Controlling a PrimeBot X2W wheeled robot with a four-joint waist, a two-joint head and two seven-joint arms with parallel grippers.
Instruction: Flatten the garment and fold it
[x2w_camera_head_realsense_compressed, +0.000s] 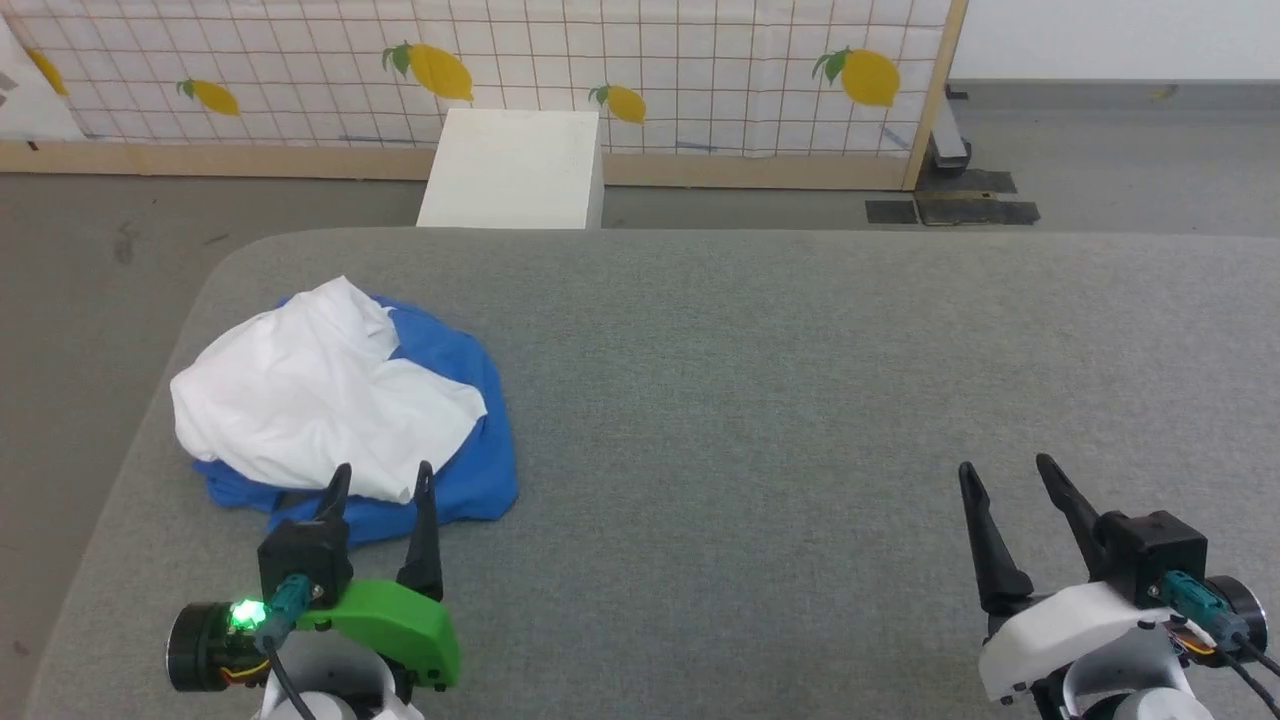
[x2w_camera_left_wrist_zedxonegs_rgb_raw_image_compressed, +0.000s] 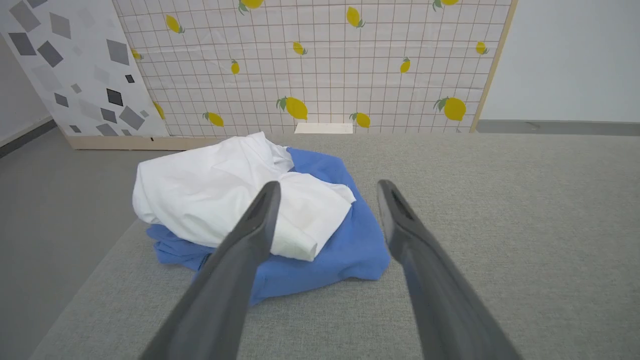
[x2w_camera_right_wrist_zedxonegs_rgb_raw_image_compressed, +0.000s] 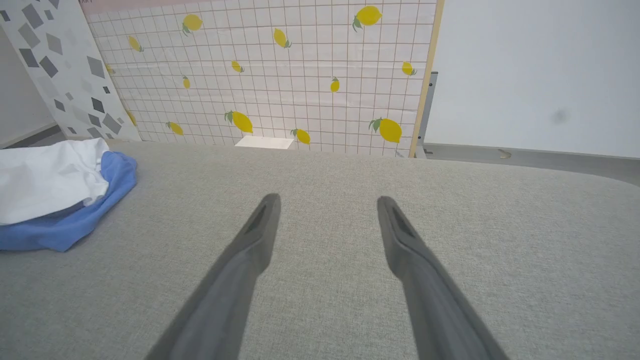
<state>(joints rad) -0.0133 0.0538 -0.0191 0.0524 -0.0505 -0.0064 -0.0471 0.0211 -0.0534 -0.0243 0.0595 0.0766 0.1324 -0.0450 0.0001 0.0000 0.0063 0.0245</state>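
Head view: crumpled white cloth on top of a royal-blue one sits heaped near the left edge of the grey fabric-covered table, not yet flattened. Over the table's near-left, the left gripper has its fingers spread and empty, aimed at the heap, likely staged for a first pull. Over the near-right, the right gripper is spread and empty, probably waiting.

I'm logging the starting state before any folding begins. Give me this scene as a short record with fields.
surface: grey fabric-covered table
garment: crumpled heap, white over blue, on the table's left part
left gripper: open, fingers at the garment's near edge, gripping nothing
right gripper: open, over bare table, well apart from the garment
background: lemon-print screen, white box beyond the table
task state: not flattened, not folded
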